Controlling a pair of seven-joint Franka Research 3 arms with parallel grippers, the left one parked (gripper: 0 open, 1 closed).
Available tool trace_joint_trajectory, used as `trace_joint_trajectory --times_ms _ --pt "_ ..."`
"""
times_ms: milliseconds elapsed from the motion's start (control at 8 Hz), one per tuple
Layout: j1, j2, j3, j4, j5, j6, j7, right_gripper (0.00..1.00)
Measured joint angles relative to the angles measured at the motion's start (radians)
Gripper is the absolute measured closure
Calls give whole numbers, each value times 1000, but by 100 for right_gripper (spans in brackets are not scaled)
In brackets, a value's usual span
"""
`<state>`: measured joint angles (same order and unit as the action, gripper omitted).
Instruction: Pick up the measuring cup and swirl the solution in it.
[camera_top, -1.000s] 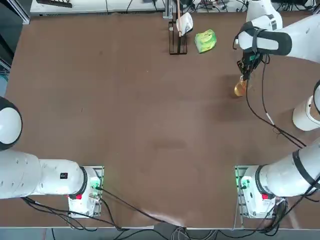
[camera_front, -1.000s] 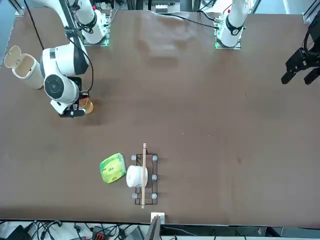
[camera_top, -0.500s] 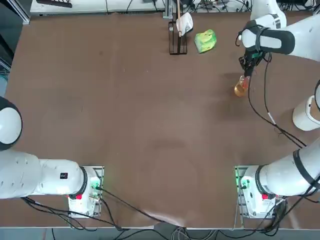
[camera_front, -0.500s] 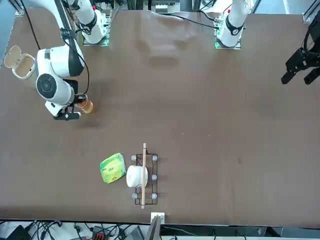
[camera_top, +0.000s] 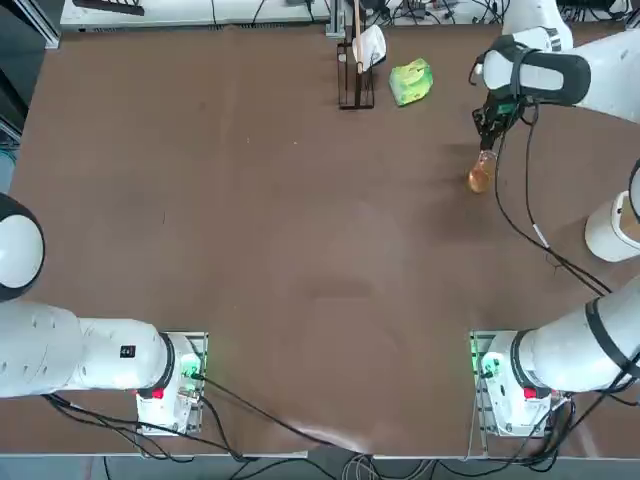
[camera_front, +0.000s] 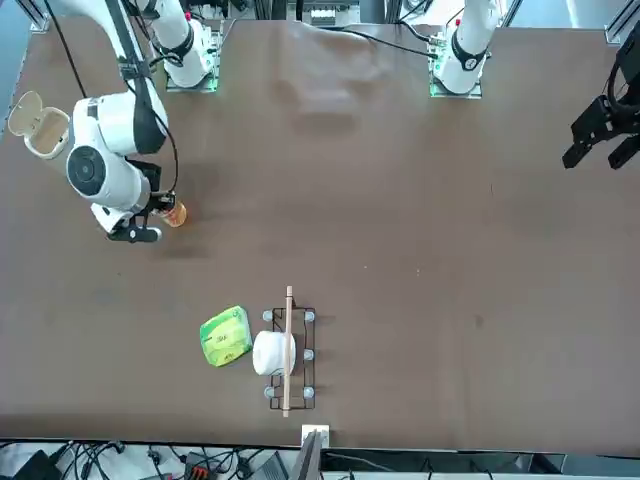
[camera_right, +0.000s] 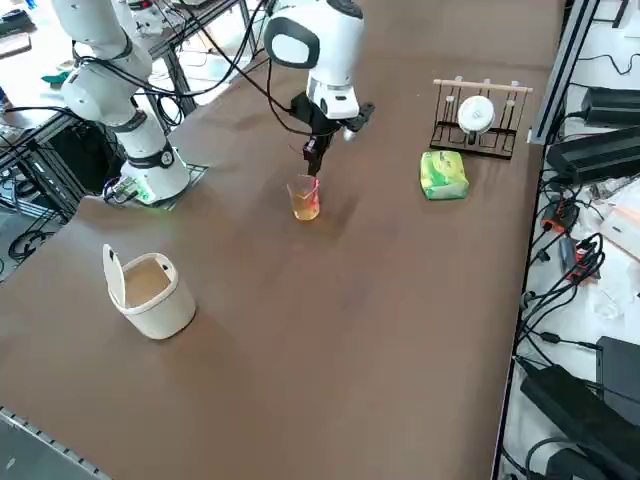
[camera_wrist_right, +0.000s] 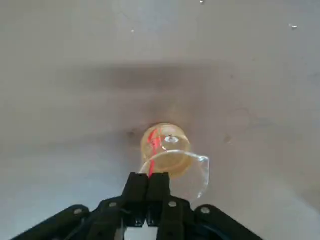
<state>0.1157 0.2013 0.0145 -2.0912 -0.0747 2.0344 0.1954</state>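
The measuring cup (camera_top: 481, 177) is a small clear vessel with orange solution (camera_wrist_right: 167, 145) in its base and red marks on its wall. It is at the far right of the table, also seen in the front view (camera_front: 175, 213) and the side view (camera_right: 305, 198). My right gripper (camera_top: 487, 152) comes down from above and is shut on the cup's rim (camera_wrist_right: 148, 181). The wrist view shows the thin fingers (camera_wrist_right: 136, 186) pinched together on the near wall. A soft shadow lies on the table beyond the cup, which seems to hang just above the surface.
A green-yellow packet (camera_top: 411, 81) and a wire rack (camera_top: 350, 95) holding a white cup (camera_top: 369, 45) stand at the far edge. A white lidded bin (camera_right: 150, 292) sits near the right edge. Black cables (camera_top: 530, 225) trail from the right arm.
The right arm's wrist has barely moved. The measuring cup stays in the gripper at almost the same spot.
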Motion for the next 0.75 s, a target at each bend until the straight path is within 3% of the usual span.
trace_joint_trajectory --times_ms 500,750 --pt "3 -2 6 0 -15 -82 -83 98" --pt "1 -2 6 1 -96 -107 -133 98"
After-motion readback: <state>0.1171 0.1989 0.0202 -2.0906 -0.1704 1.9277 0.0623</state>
